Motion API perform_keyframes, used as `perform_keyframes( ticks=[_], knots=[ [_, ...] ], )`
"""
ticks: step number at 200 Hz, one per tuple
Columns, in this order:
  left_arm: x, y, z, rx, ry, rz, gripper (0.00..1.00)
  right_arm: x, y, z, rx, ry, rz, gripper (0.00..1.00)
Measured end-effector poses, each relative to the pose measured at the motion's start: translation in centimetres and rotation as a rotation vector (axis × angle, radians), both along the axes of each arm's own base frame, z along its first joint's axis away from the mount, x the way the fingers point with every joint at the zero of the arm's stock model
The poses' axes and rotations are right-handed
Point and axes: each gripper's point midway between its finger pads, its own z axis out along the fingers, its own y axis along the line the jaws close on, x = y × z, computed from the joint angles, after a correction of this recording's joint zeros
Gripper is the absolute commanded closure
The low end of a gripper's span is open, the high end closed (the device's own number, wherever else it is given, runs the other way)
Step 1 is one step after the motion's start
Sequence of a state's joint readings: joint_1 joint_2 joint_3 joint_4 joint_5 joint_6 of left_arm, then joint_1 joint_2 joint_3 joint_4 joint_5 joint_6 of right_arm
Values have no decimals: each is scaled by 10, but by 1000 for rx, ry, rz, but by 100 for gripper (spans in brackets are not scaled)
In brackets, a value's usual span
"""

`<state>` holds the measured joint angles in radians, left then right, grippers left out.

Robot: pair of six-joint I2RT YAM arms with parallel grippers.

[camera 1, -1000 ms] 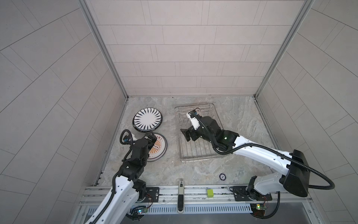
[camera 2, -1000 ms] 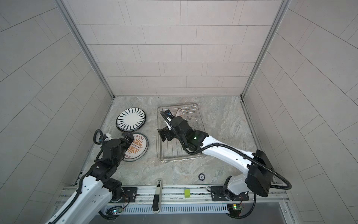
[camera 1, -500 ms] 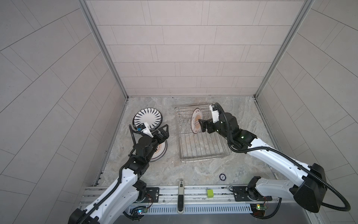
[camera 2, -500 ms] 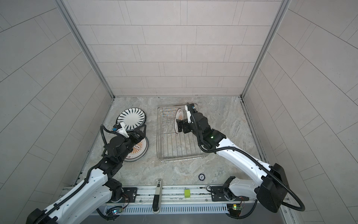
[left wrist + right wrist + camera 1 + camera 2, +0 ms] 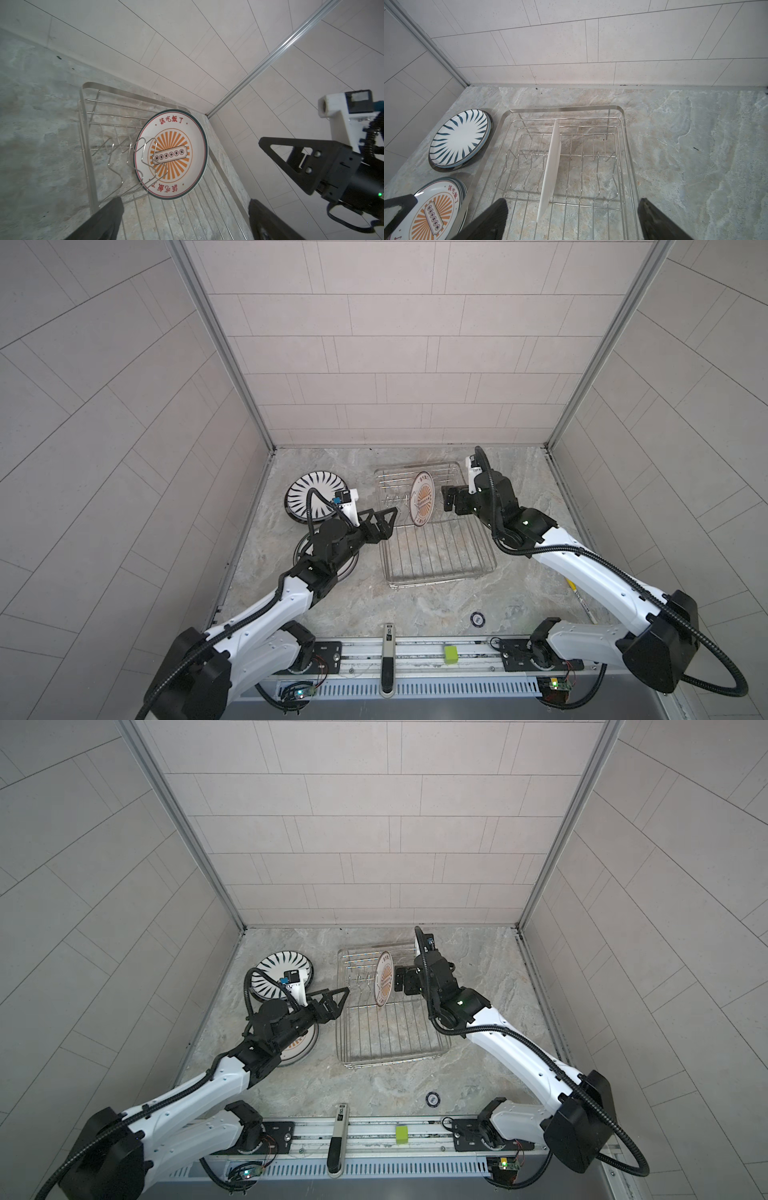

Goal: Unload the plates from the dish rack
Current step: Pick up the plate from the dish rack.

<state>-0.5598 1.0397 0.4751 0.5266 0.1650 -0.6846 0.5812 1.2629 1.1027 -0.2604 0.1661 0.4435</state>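
The dish rack (image 5: 440, 578) (image 5: 390, 1058) holds one upright plate (image 5: 423, 499) (image 5: 384, 979) with an orange sunburst and red characters, leaning in the prongs (image 5: 124, 158). In the left wrist view its face (image 5: 172, 153) shows; in the right wrist view it is edge-on (image 5: 551, 166). My left gripper (image 5: 388, 522) (image 5: 341, 1002) (image 5: 186, 209) is open at the rack's left rim, empty. My right gripper (image 5: 451, 499) (image 5: 404, 982) (image 5: 571, 207) is open just right of the plate, apart from it.
Left of the rack lie a stack topped by a black-striped plate (image 5: 311, 497) (image 5: 460, 139) and a sunburst stack (image 5: 301, 1048) (image 5: 433, 209), mostly under my left arm. A small black ring (image 5: 478, 619) lies near the front. A yellow-tipped tool (image 5: 579, 597) lies under my right arm. Tiled walls enclose three sides.
My right arm has drawn back from the rack's left side to the right of the upright plate. My left gripper has lifted off the sunburst stack and swung to the rack's left rim.
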Motion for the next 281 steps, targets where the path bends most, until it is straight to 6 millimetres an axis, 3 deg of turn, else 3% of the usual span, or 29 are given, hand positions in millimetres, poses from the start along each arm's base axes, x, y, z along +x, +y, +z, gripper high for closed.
perform_keyframes(
  ticks=[49, 73, 102, 138, 180, 219, 281],
  knots=[
    [7, -17, -16, 51, 29, -43, 0, 23, 15, -7, -34, 56, -1, 3],
    [6, -11, -8, 52, 5, -19, 0, 31, 23, -13, -59, 86, 2, 4],
    [5, -8, 3, 37, -23, -9, 0, 37, 42, -19, -91, 100, 29, 14],
    [2, -7, -4, 44, -13, -9, 0, 48, 62, -32, -171, 119, 16, 30],
    [1, -6, -11, 40, -6, -8, 0, 65, 60, -55, -243, 157, -60, 55],
    [4, -9, -15, 27, 0, -10, 0, 77, 61, -68, -274, 179, -102, 64],
    [5, -12, -18, -2, 2, -16, 0, 80, 56, -80, -314, 205, -137, 75]
  ],
)
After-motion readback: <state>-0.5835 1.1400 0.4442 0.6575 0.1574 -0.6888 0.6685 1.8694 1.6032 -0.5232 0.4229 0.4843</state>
